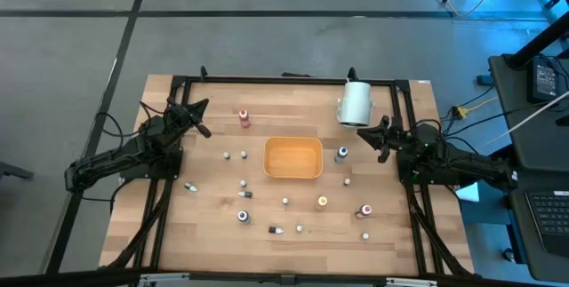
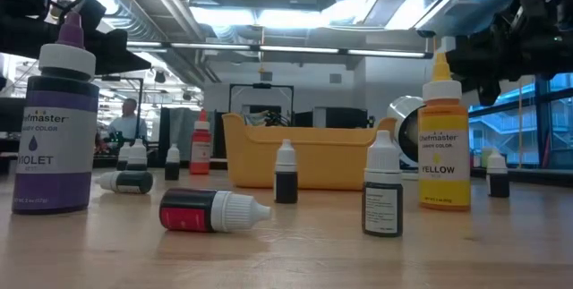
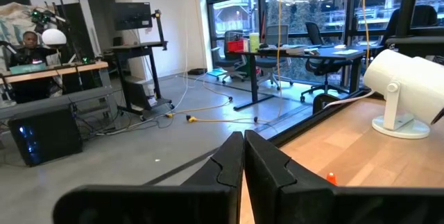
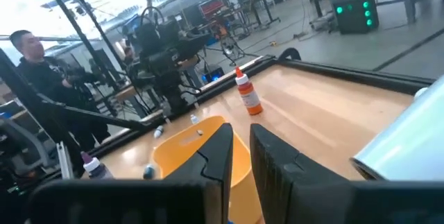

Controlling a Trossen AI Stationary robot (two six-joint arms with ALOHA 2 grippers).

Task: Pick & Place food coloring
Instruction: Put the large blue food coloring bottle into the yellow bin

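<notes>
Several small food coloring bottles stand or lie scattered on the wooden table around a shallow orange tray (image 1: 293,158). Among them are a red one (image 1: 244,118) at the far left, a blue-capped one (image 1: 341,154) just right of the tray, a yellow one (image 1: 322,202) and a violet one (image 2: 55,137). One red-labelled bottle (image 2: 210,210) lies on its side. My left gripper (image 1: 200,118) hovers shut, pointing level, at the table's far left. At the far right, beside the blue-capped bottle, my right gripper (image 1: 366,136) also hovers, slightly open. Neither holds anything.
A large white cylinder (image 1: 356,102) lies at the table's far edge, right of centre, close to my right gripper. A black frame (image 1: 284,80) runs along the table's far and side edges. People sit at desks in the room beyond.
</notes>
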